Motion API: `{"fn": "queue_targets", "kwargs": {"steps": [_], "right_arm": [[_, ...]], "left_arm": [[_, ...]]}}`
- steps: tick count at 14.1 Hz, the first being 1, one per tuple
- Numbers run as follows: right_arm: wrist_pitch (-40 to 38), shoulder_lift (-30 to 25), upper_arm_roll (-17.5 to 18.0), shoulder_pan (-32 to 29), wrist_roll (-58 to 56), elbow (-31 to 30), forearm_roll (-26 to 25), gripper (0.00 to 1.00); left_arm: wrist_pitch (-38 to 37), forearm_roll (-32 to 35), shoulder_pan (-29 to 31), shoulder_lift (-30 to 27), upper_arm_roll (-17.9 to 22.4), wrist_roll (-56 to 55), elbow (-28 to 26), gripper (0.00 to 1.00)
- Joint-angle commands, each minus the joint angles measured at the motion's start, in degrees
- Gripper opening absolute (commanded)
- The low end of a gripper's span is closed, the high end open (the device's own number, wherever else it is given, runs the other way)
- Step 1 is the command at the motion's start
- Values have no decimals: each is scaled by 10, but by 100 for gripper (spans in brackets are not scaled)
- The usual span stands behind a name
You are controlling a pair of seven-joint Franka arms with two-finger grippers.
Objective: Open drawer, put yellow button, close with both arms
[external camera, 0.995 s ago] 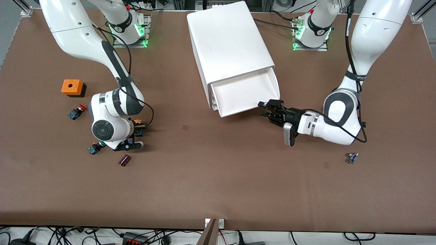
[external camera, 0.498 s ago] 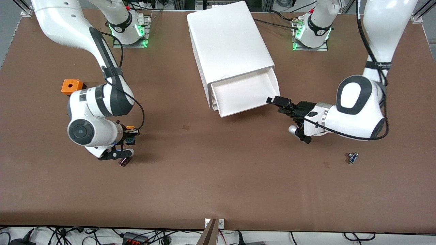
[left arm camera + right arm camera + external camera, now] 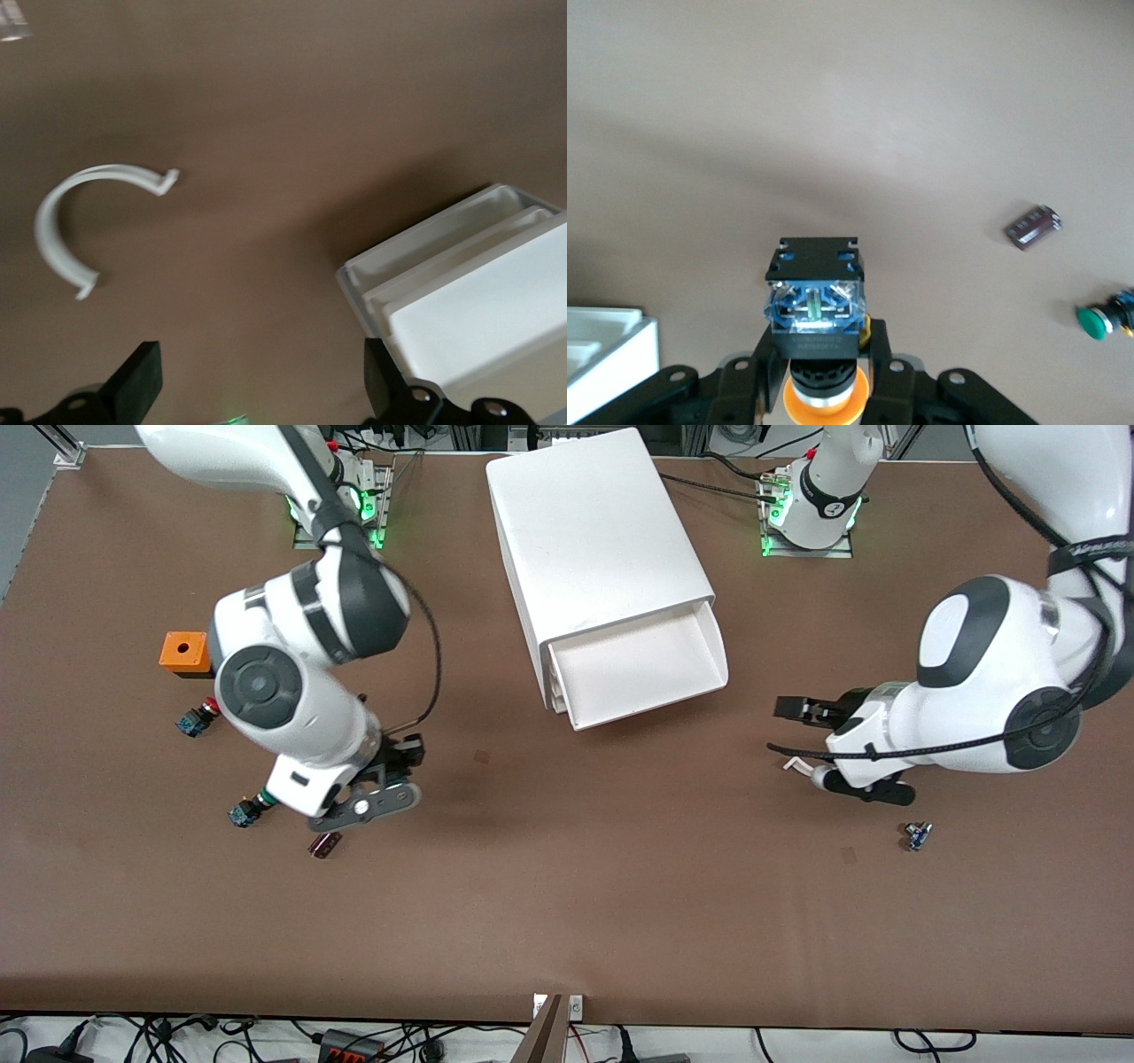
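So the cabinet (image 3: 602, 558) stands at the middle of the table (image 3: 567, 903) with its top drawer (image 3: 638, 669) already pulled out and, as far as the front view shows, nothing in it yet. Opening looks done; dropping the button in and pushing the drawer shut with both arms are left.

The right arm (image 3: 292, 655) is up over the table toward its own end, and its right gripper (image 3: 819, 376) is closed on the yellow button (image 3: 815, 305). In the right wrist view the blue-and-black body sticks out past the fingers and the yellow cap sits back between them. A corner of the cabinet shows at the edge of that view, so the drawer is off to one side of this gripper and not yet under it. Below and beside the gripper lie a green-capped button (image 3: 1099, 320) and a small dark red part (image 3: 1032, 227); a red-capped button (image 3: 197, 717) and an orange box (image 3: 184, 652) lie close by.

The left arm (image 3: 983, 682) hangs beside the open drawer, clear of it. Its left gripper (image 3: 257, 390) holds nothing, fingers spread wide. Under it lies a white curved plastic strip (image 3: 75, 221), and the cabinet's drawer fronts are just off to one side.
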Motion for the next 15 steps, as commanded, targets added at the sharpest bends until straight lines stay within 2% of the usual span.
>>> {"fn": "queue_targets", "kwargs": {"steps": [1, 3, 5, 7, 8, 11, 15], "right_arm": [[-9, 10, -7, 44, 13, 41, 11, 0], [-7, 12, -5, 84, 84, 73, 11, 0], [2, 12, -9, 128, 130, 77, 8, 0], [16, 13, -9, 158, 157, 77, 8, 0], [21, 14, -6, 167, 164, 77, 9, 0], [41, 25, -12, 223, 204, 77, 5, 0], [60, 39, -6, 246, 249, 78, 6, 0]], "left_arm": [[-51, 62, -4, 1, 3, -11, 71, 100], [-58, 68, 3, -1, 5, -13, 110, 100], [-87, 77, 8, -4, 13, -20, 155, 100], [-89, 120, 9, -13, 14, -20, 158, 100], [-87, 140, 9, -21, 9, -21, 149, 100], [-46, 138, 10, -54, 8, -21, 82, 100], [-1, 133, 22, -83, 8, -23, 31, 100]]}}
